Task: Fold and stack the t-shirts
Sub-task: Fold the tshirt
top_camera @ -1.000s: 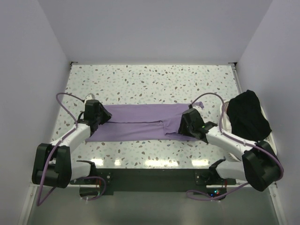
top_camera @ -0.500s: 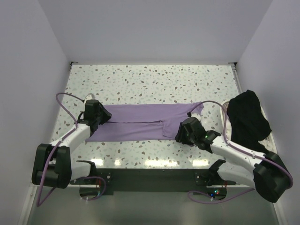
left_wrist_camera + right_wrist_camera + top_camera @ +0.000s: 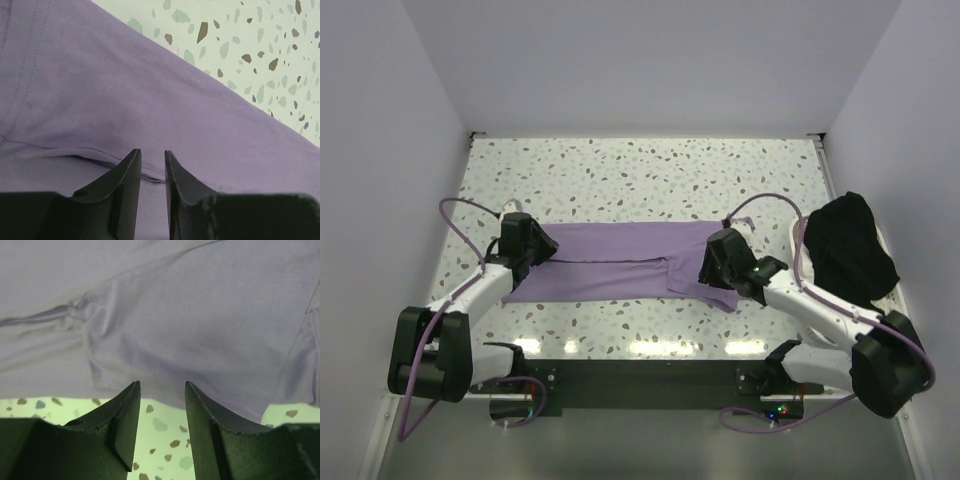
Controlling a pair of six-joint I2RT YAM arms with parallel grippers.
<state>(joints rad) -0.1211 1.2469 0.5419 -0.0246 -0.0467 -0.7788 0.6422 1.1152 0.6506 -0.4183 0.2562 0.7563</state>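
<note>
A purple t-shirt (image 3: 620, 260) lies flat as a long band across the middle of the table. My left gripper (image 3: 527, 243) rests over its left end. In the left wrist view the left gripper (image 3: 152, 152) has its jaws a narrow gap apart above the cloth (image 3: 125, 90), over a fold line. My right gripper (image 3: 717, 264) is over the shirt's right end. In the right wrist view the right gripper (image 3: 162, 385) is open and empty at the shirt's near edge (image 3: 165, 340). A black t-shirt (image 3: 850, 250) lies crumpled at the right.
The speckled table (image 3: 640, 170) has white walls on three sides. The black shirt lies close against the right wall, beside the right arm's forearm (image 3: 820, 310). Purple cables (image 3: 460, 215) loop off both arms.
My right gripper moved toward the near edge and came back over the shirt's right end. The left arm has not moved.
</note>
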